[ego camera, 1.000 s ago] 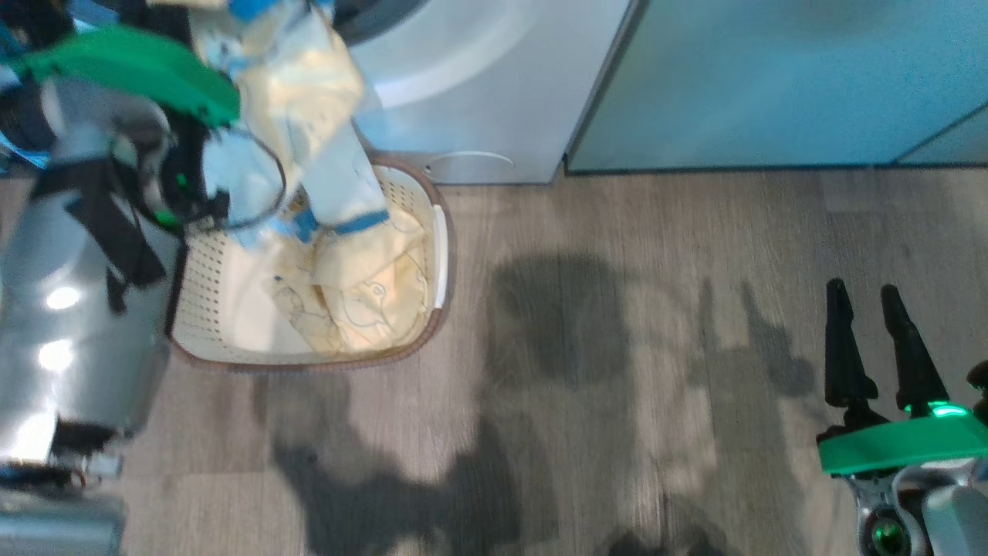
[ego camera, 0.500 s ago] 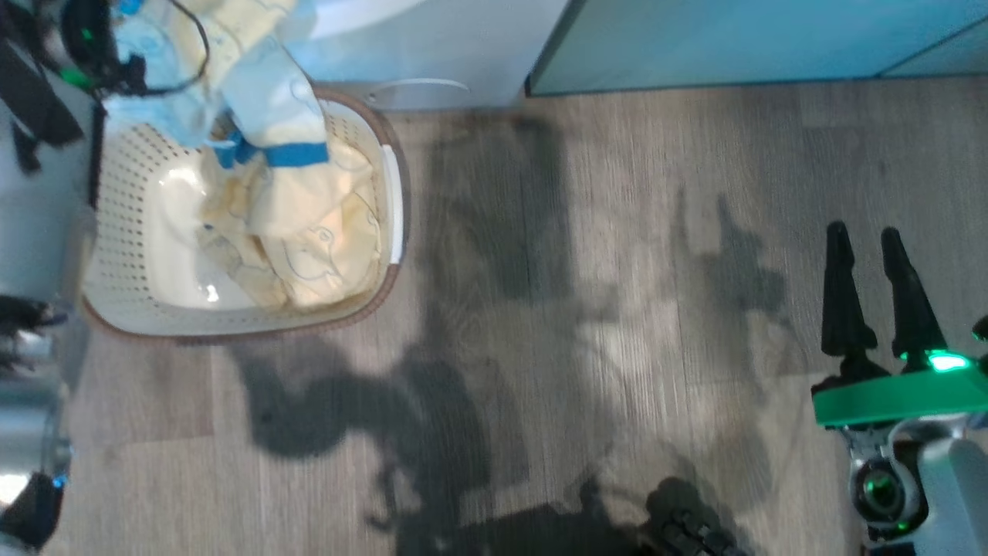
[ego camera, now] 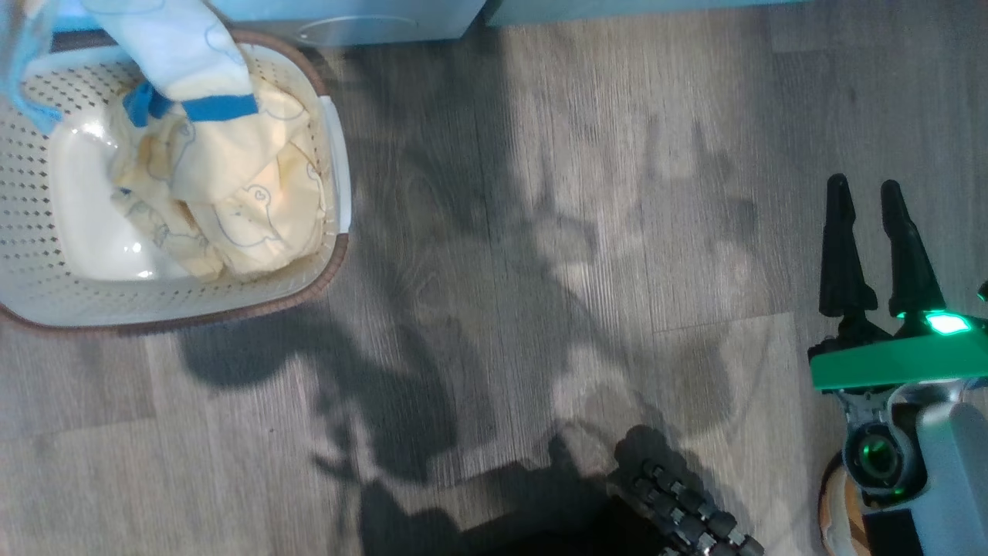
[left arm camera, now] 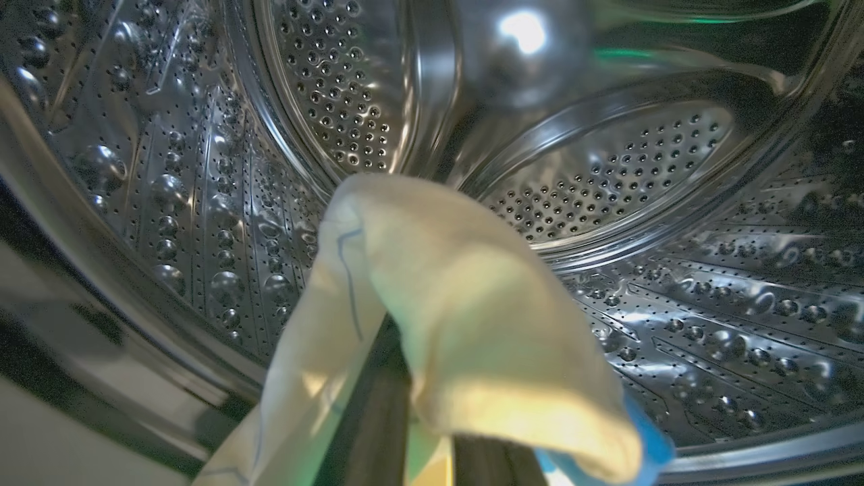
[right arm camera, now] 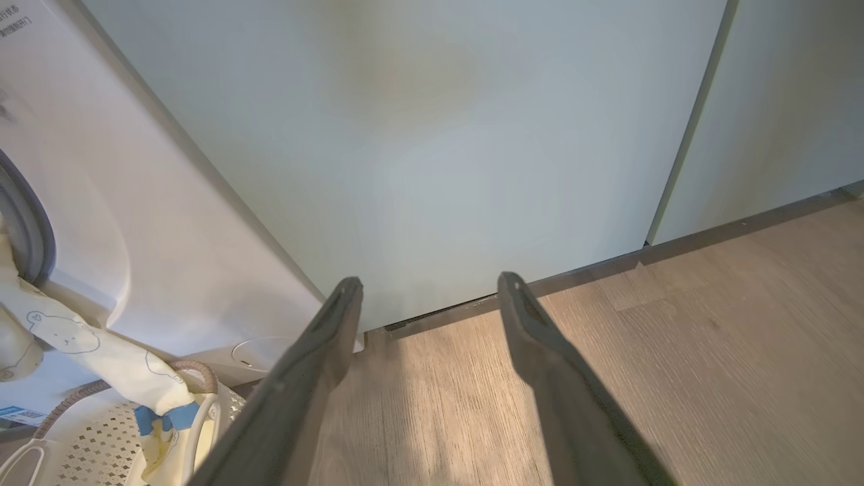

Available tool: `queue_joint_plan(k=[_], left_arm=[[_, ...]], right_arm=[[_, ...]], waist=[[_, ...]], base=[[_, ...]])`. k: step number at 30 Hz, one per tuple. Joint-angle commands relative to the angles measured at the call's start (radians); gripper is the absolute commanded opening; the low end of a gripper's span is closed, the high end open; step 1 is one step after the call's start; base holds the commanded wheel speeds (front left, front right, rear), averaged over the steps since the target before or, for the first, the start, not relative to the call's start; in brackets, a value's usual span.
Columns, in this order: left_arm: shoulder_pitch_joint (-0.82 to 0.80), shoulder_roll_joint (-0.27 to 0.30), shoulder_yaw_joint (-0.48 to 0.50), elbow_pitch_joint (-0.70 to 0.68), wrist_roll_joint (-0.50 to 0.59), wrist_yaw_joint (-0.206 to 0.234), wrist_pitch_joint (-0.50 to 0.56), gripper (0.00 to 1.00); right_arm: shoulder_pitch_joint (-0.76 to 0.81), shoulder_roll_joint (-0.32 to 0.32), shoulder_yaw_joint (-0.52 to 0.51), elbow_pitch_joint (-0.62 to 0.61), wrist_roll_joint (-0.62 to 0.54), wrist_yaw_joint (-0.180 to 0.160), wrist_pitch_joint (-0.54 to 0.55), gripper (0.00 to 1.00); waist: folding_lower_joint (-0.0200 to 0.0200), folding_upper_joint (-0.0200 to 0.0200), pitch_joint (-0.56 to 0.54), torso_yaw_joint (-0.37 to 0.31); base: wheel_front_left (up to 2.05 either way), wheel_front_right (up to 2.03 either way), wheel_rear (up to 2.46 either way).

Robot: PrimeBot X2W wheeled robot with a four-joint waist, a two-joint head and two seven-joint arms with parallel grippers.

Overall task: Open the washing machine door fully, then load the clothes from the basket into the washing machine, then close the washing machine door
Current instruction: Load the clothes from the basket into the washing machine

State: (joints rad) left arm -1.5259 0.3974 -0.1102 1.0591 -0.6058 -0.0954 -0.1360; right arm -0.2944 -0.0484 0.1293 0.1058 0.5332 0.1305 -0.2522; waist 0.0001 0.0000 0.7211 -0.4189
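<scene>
In the left wrist view, a pale yellow garment (left arm camera: 472,324) with blue trim drapes over my left gripper's dark fingers (left arm camera: 374,418), which are shut on it inside the washing machine's steel drum (left arm camera: 675,202). The garment (ego camera: 177,62) trails down from the opening into the cream basket (ego camera: 46,301), where more teddy-print clothes (ego camera: 239,208) lie. The same trailing piece (right arm camera: 88,351) hangs over the grey gasket (right arm camera: 27,223) of the white washing machine (right arm camera: 135,202). My right gripper (ego camera: 863,185) hovers open over the floor at the right, nothing between its fingers (right arm camera: 324,351). The washing machine door is out of view.
Pale green cabinet doors (right arm camera: 439,135) stand right of the washer, straight ahead of the right gripper. Grey wood floor (ego camera: 540,232) spreads between basket and right arm. My dark base (ego camera: 679,510) pokes in at the bottom edge.
The head camera has tilted down, so basket and washer slid up and left. The left arm has gone out of the head view with the garment. The right gripper has moved slightly.
</scene>
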Motion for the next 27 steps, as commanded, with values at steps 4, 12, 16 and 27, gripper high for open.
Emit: queue_joint_plan(k=[4, 12, 16, 27], left_arm=[[-0.087, 0.056, -0.03, -0.002, 0.024, -0.016, -0.029, 0.0], [-0.173, 0.085, -0.047, 0.034, 0.049, -0.019, -0.09, 0.0], [-0.231, 0.108, -0.035, 0.038, 0.054, -0.013, -0.113, 0.0], [-0.306, 0.132, 0.039, -0.097, 0.1, 0.014, -0.125, 0.0]], right_arm=[[-0.01, -0.002, 0.017, -0.036, 0.021, 0.0, -0.01, 1.0], [-0.038, -0.002, 0.04, -0.037, 0.036, 0.0, -0.01, 1.0], [-0.04, -0.002, 0.043, -0.038, 0.043, 0.0, -0.01, 1.0], [-0.062, -0.002, 0.055, -0.036, 0.05, 0.0, -0.01, 1.0]], waist=[[-0.0001, 0.0, 0.034, -0.006], [-0.0001, 0.0, 0.078, -0.038], [-0.0001, 0.0, 0.101, -0.051], [-0.0001, 0.0, 0.145, -0.066]], base=[[0.0, 0.0, 0.0], [0.0, 0.0, 0.0], [0.0, 0.0, 0.0], [0.0, 0.0, 0.0]])
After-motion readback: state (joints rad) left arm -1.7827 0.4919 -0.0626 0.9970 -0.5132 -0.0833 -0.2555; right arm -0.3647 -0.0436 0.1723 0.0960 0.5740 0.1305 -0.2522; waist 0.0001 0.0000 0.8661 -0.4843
